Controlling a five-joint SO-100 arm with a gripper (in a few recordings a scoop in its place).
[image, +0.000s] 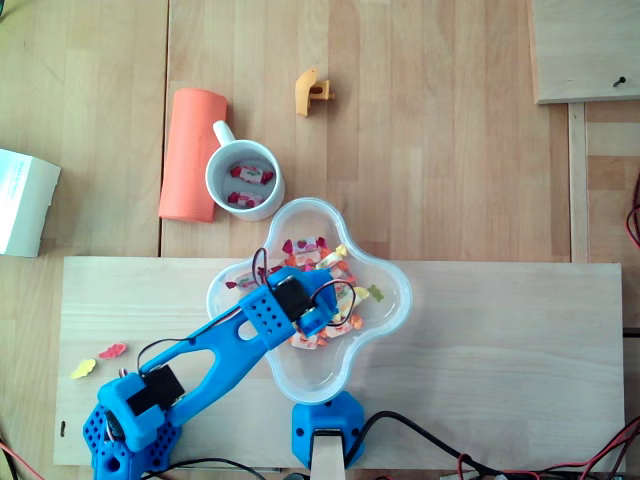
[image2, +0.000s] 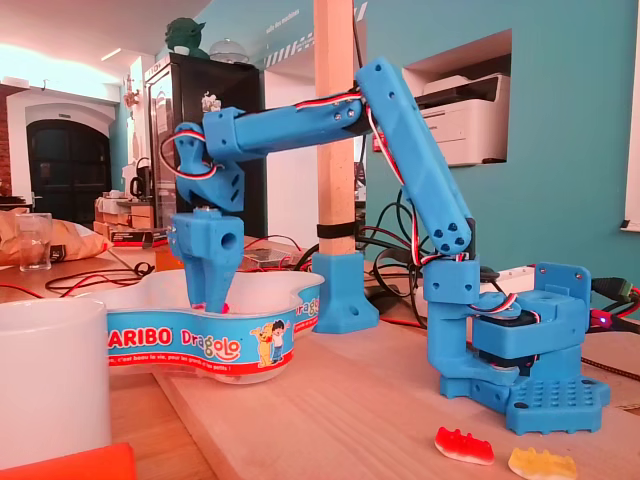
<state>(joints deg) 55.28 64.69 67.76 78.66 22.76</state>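
In the overhead view, the gripper (image: 325, 318) sits inside the tub (image: 312, 388), above the wrapped sweets (image: 310, 250). The forearm's long axis runs from lower left to upper right. The tub is smooth white plastic with four rounded lobes and no single long axis. It rests at the far edge of the wooden board (image: 500, 350). The sweets are glossy twists and lie in mixed directions. A white glazed mug (image: 213, 182) touches the tub's upper-left lobe, with an orange cylinder (image: 190, 155) beside it. In the fixed view, the gripper (image2: 210, 300) points straight down into the tub (image2: 200, 345), which has a printed band. Its fingertips are close together behind the rim, and it cannot be determined whether they clamp a sweet.
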